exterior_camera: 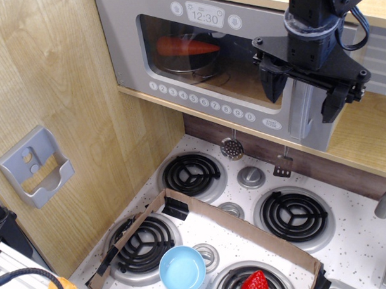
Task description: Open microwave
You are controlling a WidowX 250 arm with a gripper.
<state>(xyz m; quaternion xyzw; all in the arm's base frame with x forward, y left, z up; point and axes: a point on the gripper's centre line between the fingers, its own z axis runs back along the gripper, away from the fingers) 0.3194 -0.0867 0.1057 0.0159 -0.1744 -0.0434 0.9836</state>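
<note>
The big grey plastic toy microwave sits on a wooden shelf, door shut, an orange carrot inside. The black claw hangs at its curved silver handle — fingers spread, one each side. Below — a white stove, a blue bowl, a red strawberry.

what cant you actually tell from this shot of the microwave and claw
All in the one camera view:
- Whether the claw touches the microwave handle: the fingers straddle it, but contact is hidden by the arm.
- The handle's upper part: covered by the claw.
- The microwave's top left corner: cut off by the frame's top edge.
- The orange item inside: dim behind the door window, identity unclear.
- The strawberry: cropped by the bottom edge.
</note>
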